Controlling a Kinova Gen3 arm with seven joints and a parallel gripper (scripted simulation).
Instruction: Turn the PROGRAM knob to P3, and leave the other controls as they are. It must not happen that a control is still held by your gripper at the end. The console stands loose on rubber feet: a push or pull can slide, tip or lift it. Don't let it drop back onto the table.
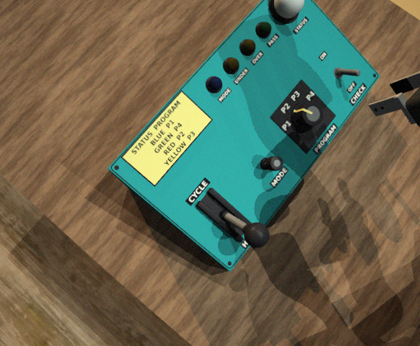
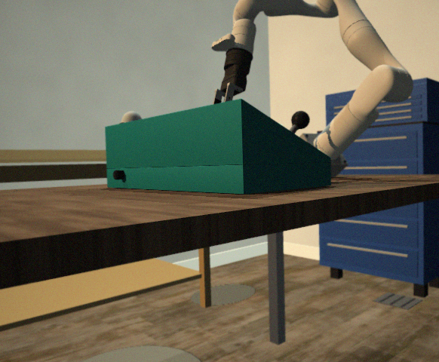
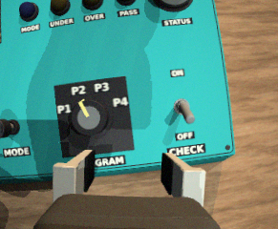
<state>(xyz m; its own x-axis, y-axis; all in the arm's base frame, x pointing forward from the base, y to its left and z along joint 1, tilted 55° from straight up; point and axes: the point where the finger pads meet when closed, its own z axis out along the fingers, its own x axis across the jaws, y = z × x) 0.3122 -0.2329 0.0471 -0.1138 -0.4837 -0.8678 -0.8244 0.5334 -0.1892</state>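
Teal console (image 1: 239,122) on the wooden table (image 1: 72,74), angled in the top view with long axis running from 7 o'clock to 1 o'clock. On its face, a black square plate carrying the PROGRAM knob (image 1: 304,118), sitting toward 3 o'clock of panel centre; yellow pointer aimed at the P2 mark. No containers in sight beyond the console housing itself, shown closed from the exterior view (image 2: 212,151), and a blue drawer cabinet (image 2: 391,182) behind with all drawers shut. Around the knob: MODE button (image 1: 271,163) at 7 o'clock, CHECK toggle (image 1: 346,72) at 1 o'clock, leaning toward its OFF mark, CYCLE lever (image 1: 239,223) with black ball near the low corner, yellow legend card (image 1: 167,138) at 9 o'clock, four dark lamps in a row and a white STATUS dome (image 1: 288,7) cut off by the top edge. Gripper (image 1: 396,94) off the console's 3 o'clock edge in the top view, fingers spread fully wide, gripping nothing, clear of knob and panel. Arm body mostly cropped out at the right border there. In the wrist view, fingers straddling the panel's lower edge, covering the first letters of the PROGRAM label. From the exterior, fingertips partly hidden behind the console's upper rear edge; panel face unseen from that side.
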